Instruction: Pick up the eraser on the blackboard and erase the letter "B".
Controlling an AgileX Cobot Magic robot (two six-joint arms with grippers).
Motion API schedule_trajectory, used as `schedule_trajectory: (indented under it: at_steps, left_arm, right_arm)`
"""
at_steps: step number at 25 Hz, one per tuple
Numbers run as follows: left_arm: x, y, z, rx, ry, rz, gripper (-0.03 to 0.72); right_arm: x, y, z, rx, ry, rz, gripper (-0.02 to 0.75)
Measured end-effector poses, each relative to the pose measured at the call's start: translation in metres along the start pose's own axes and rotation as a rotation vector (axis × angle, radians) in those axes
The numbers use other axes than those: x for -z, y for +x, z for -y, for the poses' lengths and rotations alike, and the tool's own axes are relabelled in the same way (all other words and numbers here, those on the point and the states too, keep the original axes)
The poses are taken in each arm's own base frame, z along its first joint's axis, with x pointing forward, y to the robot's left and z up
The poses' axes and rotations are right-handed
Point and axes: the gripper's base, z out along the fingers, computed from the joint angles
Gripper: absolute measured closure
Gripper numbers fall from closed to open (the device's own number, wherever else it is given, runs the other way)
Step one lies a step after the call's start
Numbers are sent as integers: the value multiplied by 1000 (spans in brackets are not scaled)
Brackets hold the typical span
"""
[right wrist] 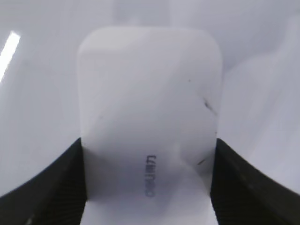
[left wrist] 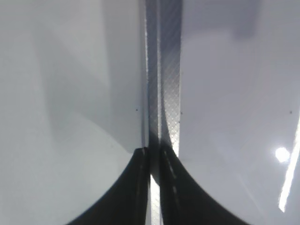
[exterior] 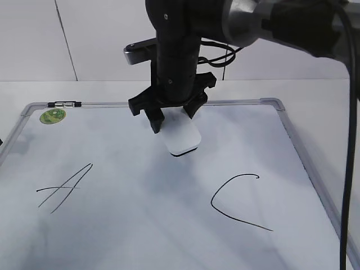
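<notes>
The white rounded-rectangular plastic eraser (exterior: pixel 182 138) is being pinched at its sides by the black right hand (exterior: pixel 173 117), near the middle top of the large white grey-framed board (exterior: pixel 140 225). A slanted black "A" (exterior: pixel 63 188) and open "C" (exterior: pixel 239 201) are being shown; no "B" is visible. The left hand (left wrist: pixel 154 159) is being held pressed together over the board's metal frame strip (left wrist: pixel 164 70).

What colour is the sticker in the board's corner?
Green, on the sticker at the board's far left corner; exterior view shows it best.
</notes>
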Motion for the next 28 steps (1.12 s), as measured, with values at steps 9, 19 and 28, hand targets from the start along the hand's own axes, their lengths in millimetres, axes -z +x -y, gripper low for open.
schedule_trajectory:
  at_steps: [9, 19, 28]
  left_arm:
    - [0, 0, 0, 0, 0, 0, 654]
    - [0, 0, 0, 0, 0, 1, 654]
    - [0, 0, -1, 10, 6, 3, 654]
  right_arm:
    - [28, 16, 20, -11, 75, 7, 230]
    - [59, 54, 124, -295, 145, -23, 230]
    - [50, 69, 177, -439, 121, -71, 230]
